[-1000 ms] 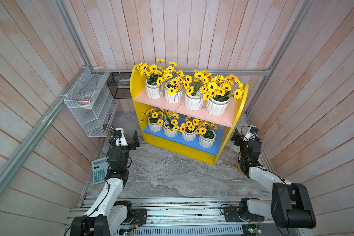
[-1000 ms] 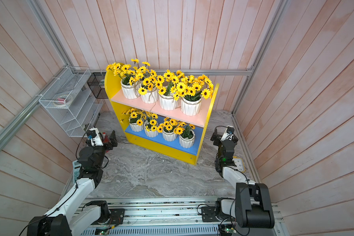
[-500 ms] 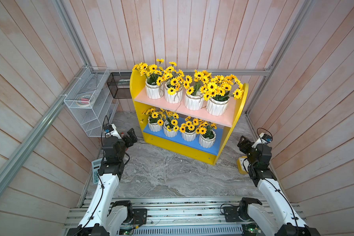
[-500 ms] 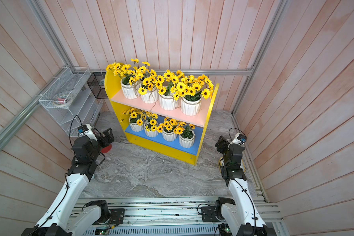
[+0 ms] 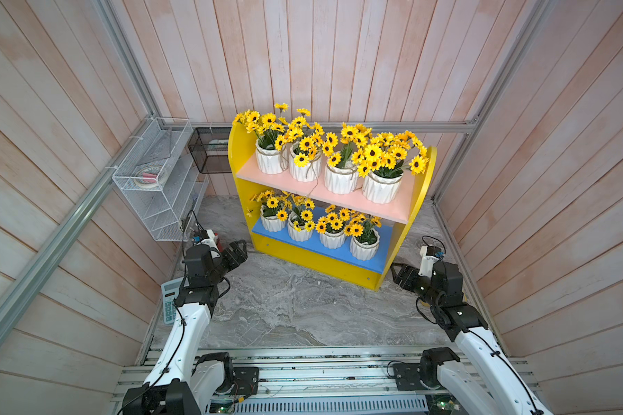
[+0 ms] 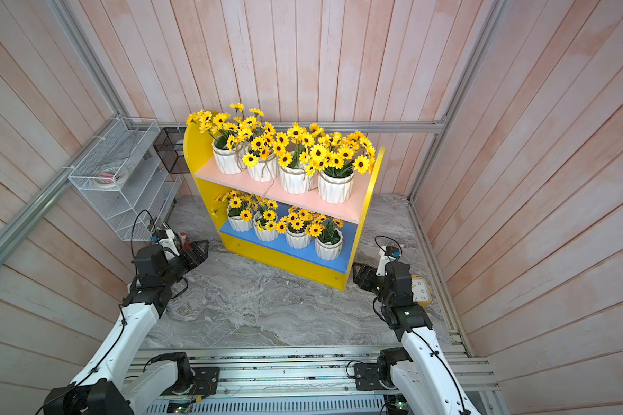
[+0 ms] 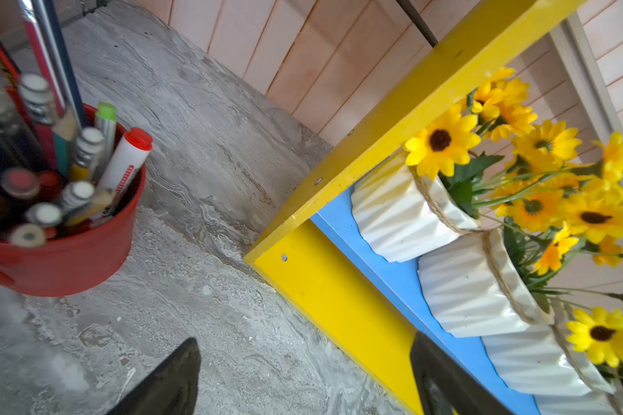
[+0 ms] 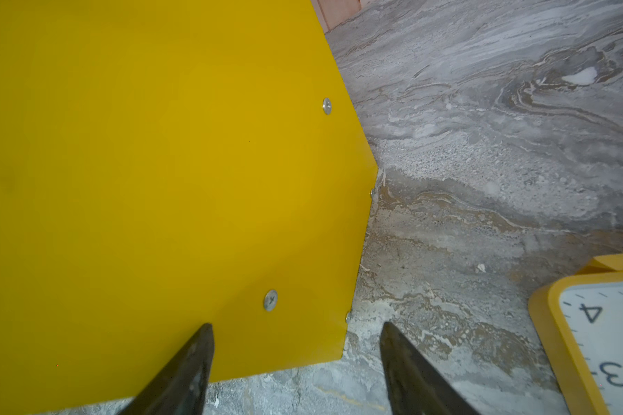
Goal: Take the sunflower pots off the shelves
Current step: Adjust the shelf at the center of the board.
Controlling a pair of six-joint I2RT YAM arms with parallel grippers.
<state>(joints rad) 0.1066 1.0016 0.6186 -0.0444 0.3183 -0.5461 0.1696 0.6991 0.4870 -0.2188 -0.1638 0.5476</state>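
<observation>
The shelves stand at the back of the marble floor. Several sunflower pots line the pink upper board and several more sunflower pots sit on the blue lower board. My left gripper hovers open and empty by the unit's front left corner. In the left wrist view its gripper points at the yellow base, with the lower pots just beyond. My right gripper is open and empty beside the right side panel, the gripper straddling its bottom front corner without touching.
A red pen cup stands left of the shelves, close to my left gripper. A yellow clock lies under my right arm. A calculator lies at the left wall, below a white wire rack and a black mesh basket.
The left gripper has come down a little, staying near the same spot. The right gripper has come down towards the shelf's right front corner. Both pairs of jaws stand somewhat narrower than before.
</observation>
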